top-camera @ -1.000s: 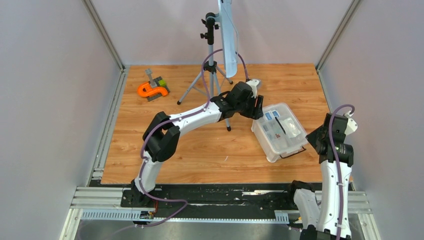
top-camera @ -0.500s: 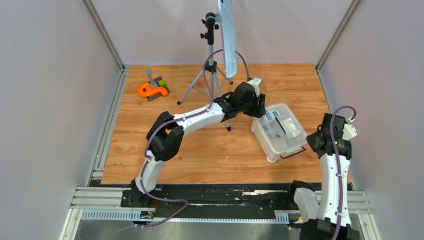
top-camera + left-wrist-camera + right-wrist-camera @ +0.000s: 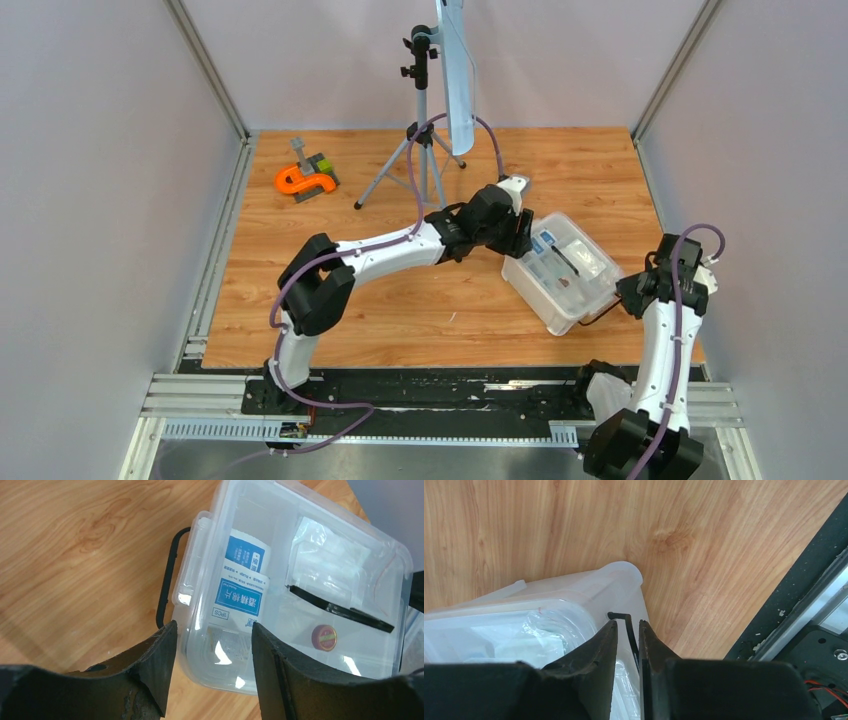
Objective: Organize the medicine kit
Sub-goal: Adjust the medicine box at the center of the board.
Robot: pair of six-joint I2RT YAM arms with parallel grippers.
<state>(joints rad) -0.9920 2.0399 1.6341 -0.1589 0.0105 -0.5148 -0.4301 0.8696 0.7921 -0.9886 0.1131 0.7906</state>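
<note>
The left gripper (image 3: pixel 212 672) stands wide. Its two dark fingers (image 3: pixel 152 675) straddle the near corner of the medicine kit's white tub (image 3: pixel 227 682). The rim fills part of the gap, but whether either finger presses on it cannot be told. From that gap the tub spreads away toward 1 o'clock. Its clear lid (image 3: pixel 320 515) is on, and a black handle strap (image 3: pixel 340 611) lies across it. Two blue-and-white packets (image 3: pixel 240 597) show through the lid at 12 o'clock from the gap. A black wire clip (image 3: pixel 167 580) hangs off the tub's side at 11 o'clock.

The right gripper (image 3: pixel 628 655) is only narrowly parted. A thin black wire clip (image 3: pixel 629 630) runs up through the slit. The slit is wider than the wire, and contact cannot be judged. The tub's rounded corner (image 3: pixel 624 577) sits at 12 o'clock from the fingertips, and its body extends toward 9 o'clock.

From above, the tub (image 3: pixel 585 312) lies on the wooden table (image 3: pixel 400 300), turned diagonally. It is at 4 o'clock from the left gripper (image 3: pixel 522 238) and at 10 o'clock from the right gripper (image 3: pixel 628 292). Each gripper is at one of its opposite corners.
</note>
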